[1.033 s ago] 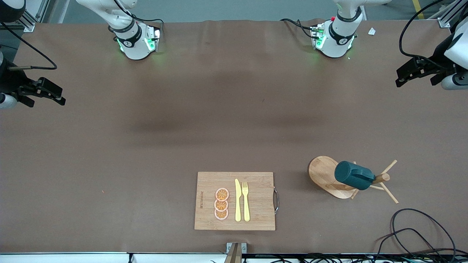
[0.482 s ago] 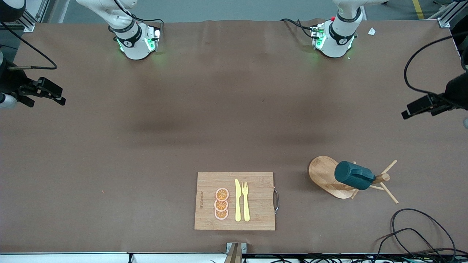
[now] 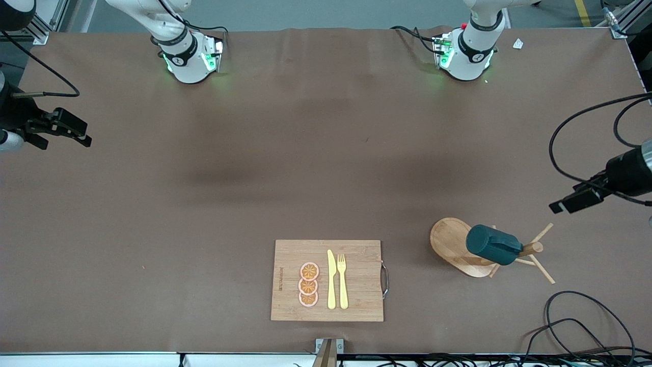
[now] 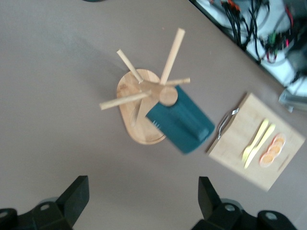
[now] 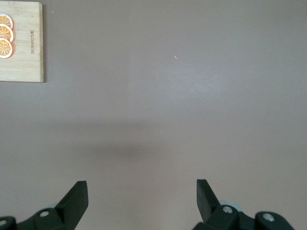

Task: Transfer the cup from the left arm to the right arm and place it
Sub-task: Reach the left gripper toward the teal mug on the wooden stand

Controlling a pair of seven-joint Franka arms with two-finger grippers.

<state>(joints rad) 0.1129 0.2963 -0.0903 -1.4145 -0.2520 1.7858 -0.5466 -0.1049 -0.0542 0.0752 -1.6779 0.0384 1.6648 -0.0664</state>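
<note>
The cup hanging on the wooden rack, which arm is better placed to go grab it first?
The left. The left gripper hangs open over the table beside the peg rack that carries the cup; its wrist view shows the cup below and ahead of its fingers. The right gripper waits, open, at the right arm's end.

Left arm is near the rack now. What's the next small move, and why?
Probably bring the left gripper down onto the cup. Its jaws are open and empty, and the cup hangs on a peg of the wooden peg rack, untouched. The right gripper waits open over bare table at the right arm's end.
</note>
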